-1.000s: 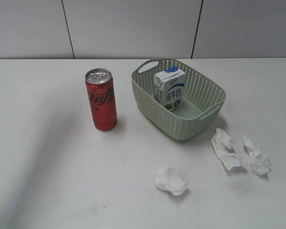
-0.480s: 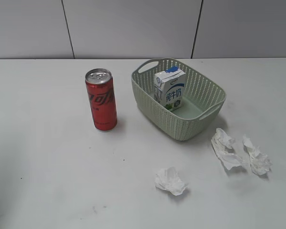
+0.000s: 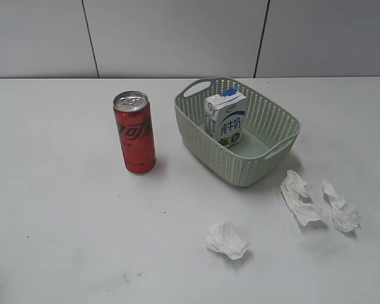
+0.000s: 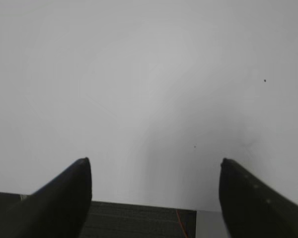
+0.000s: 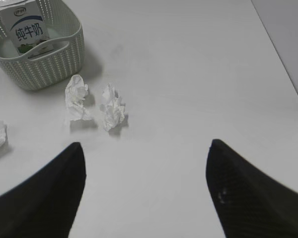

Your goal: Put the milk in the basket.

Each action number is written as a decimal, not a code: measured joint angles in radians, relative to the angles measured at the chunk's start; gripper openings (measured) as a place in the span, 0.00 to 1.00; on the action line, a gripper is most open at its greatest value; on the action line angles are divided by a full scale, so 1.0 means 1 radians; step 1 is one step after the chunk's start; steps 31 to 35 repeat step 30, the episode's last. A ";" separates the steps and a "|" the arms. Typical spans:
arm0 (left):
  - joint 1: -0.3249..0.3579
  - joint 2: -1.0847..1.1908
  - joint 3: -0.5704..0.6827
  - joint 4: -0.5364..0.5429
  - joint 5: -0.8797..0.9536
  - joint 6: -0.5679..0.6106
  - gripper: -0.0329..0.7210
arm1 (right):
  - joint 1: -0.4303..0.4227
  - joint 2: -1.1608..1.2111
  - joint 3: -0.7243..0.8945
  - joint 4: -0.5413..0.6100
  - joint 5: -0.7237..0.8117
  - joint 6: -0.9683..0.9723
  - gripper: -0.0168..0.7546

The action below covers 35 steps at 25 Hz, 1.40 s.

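Observation:
The milk (image 3: 226, 119), a small white carton with a blue top corner and blue characters, stands upright inside the pale green basket (image 3: 202, 144). Both also show at the top left of the right wrist view, the milk (image 5: 27, 30) inside the basket (image 5: 49, 65). My right gripper (image 5: 146, 151) is open and empty above bare table, well to the right of the basket. My left gripper (image 4: 154, 166) is open and empty over bare white table near the table's edge. Neither gripper shows in the exterior view.
A red soda can (image 3: 134, 132) stands left of the basket. Three crumpled white tissues lie in front of and to the right of it (image 3: 227, 240), (image 3: 299, 197), (image 3: 342, 208). A grey wall runs behind the table.
A faint shadow at the lower left of the table has drawn away out of view. The milk, basket, can and tissues have not moved.

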 joint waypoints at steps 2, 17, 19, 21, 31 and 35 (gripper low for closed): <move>0.000 -0.067 0.062 -0.001 0.000 -0.006 0.83 | 0.000 0.000 0.000 0.000 0.000 0.000 0.78; 0.000 -0.609 0.204 -0.028 0.002 -0.014 0.83 | 0.000 0.000 0.000 0.000 0.000 0.000 0.78; 0.000 -0.670 0.205 -0.028 0.002 -0.014 0.83 | 0.000 0.000 0.000 0.000 0.000 0.000 0.78; 0.000 -0.722 0.205 -0.029 0.005 -0.014 0.83 | 0.000 0.000 0.000 0.000 0.000 0.000 0.78; 0.000 -0.948 0.205 -0.030 0.002 -0.014 0.82 | 0.000 0.000 0.000 0.000 0.000 0.000 0.78; 0.000 -0.948 0.205 -0.030 0.002 -0.014 0.82 | 0.000 0.000 0.000 0.000 0.000 0.000 0.78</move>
